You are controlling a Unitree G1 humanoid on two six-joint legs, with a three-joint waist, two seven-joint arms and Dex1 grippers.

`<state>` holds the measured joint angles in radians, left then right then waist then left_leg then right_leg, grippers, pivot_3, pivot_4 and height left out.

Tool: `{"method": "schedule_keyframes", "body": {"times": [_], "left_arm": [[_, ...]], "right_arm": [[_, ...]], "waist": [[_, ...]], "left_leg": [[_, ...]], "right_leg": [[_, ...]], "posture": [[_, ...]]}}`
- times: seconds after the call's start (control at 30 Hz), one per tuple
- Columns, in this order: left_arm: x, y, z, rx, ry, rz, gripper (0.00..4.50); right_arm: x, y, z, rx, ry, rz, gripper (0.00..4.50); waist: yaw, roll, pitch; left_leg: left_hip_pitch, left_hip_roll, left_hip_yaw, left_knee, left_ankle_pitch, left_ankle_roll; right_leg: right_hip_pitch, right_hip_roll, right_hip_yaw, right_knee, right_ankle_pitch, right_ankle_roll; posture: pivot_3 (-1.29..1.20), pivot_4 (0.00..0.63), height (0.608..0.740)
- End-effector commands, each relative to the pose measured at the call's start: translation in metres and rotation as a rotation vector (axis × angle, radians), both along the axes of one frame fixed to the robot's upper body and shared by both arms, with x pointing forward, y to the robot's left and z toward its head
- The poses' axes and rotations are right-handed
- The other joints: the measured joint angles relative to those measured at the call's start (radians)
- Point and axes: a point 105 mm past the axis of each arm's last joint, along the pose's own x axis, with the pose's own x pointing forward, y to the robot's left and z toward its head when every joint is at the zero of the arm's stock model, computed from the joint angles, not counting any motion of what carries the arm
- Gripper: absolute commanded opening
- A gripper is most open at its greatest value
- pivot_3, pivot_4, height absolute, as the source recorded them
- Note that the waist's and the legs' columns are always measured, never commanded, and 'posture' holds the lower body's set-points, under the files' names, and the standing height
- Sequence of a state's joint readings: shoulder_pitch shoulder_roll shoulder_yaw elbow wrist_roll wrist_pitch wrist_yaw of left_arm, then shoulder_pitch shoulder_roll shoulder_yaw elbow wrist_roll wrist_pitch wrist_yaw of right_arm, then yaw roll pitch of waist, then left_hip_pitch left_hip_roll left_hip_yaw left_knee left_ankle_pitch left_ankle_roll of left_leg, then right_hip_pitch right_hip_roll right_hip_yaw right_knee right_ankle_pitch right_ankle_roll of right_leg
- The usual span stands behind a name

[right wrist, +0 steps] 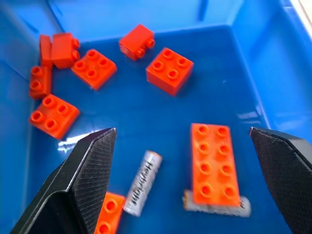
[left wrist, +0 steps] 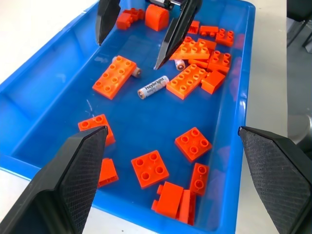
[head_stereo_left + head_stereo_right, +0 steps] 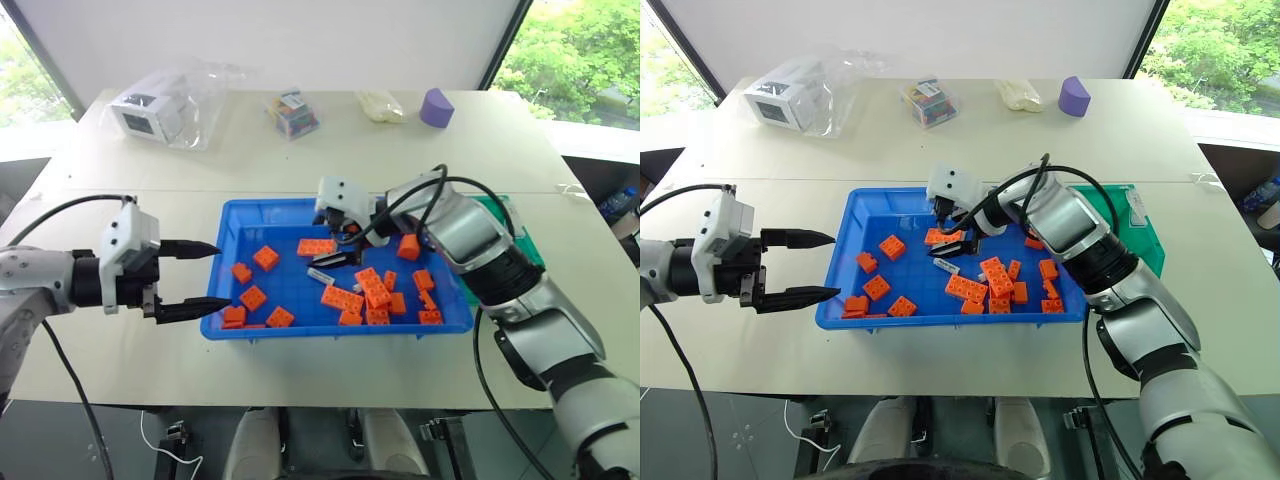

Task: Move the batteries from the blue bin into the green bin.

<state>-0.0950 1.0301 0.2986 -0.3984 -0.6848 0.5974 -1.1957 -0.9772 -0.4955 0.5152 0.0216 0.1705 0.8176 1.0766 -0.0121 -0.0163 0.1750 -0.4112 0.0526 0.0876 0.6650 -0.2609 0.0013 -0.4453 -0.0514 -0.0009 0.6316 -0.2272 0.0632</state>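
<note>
R wrist view shows what the head views can't: one battery [image 1: 142,189] lying bare on the blue bin [image 3: 228,232] floor w/ dark print on a silvery-white body, and a second battery [image 1: 217,206] half tucked under the near end of a long orange brick [image 1: 214,165]. L wrist view adds a third battery end [image 2: 179,63] poking out beside the brick pile further along. So 3 batteries counted, all inside the blue bin, roughly mid-floor. Head views pick up the bare one as a pale sliver.

Bricks: approx 20 orange ones scattered over the bin, thickest at the right half; exact count unclear where they stack.

Right hand [image 3: 335,252] is over the bin's middle, fingers spread wide, nothing between them, tips above the bare battery. Left hand [image 3: 195,280] sits at the bin's left rim, fingers apart, empty.

Green bin [image 3: 1150,240] stands just beside the blue bin's right end, mostly hidden behind the R arm, white tag [image 3: 1137,208] at its rim.
</note>
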Motion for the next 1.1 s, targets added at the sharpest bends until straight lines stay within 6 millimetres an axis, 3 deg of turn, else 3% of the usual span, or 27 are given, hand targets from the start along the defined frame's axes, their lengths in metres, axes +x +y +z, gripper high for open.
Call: {"method": "schedule_keyframes", "body": {"times": [0.03, 0.1, 0.3, 0.53, 1.1], "left_arm": [[-0.003, 0.0, 0.01, 0.004, -0.056, -0.007, 4.5], [-0.003, -0.001, 0.01, 0.004, -0.052, -0.012, 4.5], [0.001, -0.003, 0.012, 0.001, -0.056, -0.027, 4.5], [0.007, -0.01, 0.016, -0.003, -0.058, -0.061, 4.5], [0.015, -0.009, 0.016, 0.014, -0.077, -0.066, 4.5]], "right_arm": [[-0.023, 0.011, 0.004, 0.02, 0.004, 0.068, 4.24], [-0.027, 0.014, 0.0, 0.023, 0.008, 0.058, 3.65], [-0.024, 0.013, -0.012, 0.004, -0.004, -0.003, 0.6], [-0.006, 0.007, -0.028, -0.019, 0.0, -0.112, 0.6], [-0.002, -0.002, -0.044, -0.032, 0.01, -0.183, 0.6]], "waist": [[-0.002, 0.0, 0.0], [-0.002, 0.0, 0.0], [-0.004, 0.0, 0.0], [-0.004, 0.0, 0.0], [-0.004, 0.0, 0.0]], "left_leg": [[0.0, 0.0, 0.0, 0.0, 0.0, 0.0], [0.0, 0.0, -0.001, 0.0, 0.0, 0.0], [0.002, 0.0, 0.0, 0.0, 0.0, 0.0], [0.001, 0.0, 0.0, 0.0, 0.0, 0.0], [0.001, 0.0, -0.001, 0.0, 0.0, 0.0]], "right_leg": [[0.0, 0.0, 0.0, 0.0, 0.0, 0.0], [0.0, 0.0, -0.001, 0.0, 0.0, 0.0], [0.0, 0.001, -0.001, 0.001, 0.0, 0.0], [0.001, 0.001, -0.001, 0.001, 0.0, 0.0], [0.0, 0.001, -0.001, 0.001, 0.0, 0.0]], "posture": [[0.0, 0.15, 0.734], [0.0, 0.15, 0.734], [0.0, 0.15, 0.734], [0.0, 0.15, 0.734], [0.0, 0.15, 0.734]]}}
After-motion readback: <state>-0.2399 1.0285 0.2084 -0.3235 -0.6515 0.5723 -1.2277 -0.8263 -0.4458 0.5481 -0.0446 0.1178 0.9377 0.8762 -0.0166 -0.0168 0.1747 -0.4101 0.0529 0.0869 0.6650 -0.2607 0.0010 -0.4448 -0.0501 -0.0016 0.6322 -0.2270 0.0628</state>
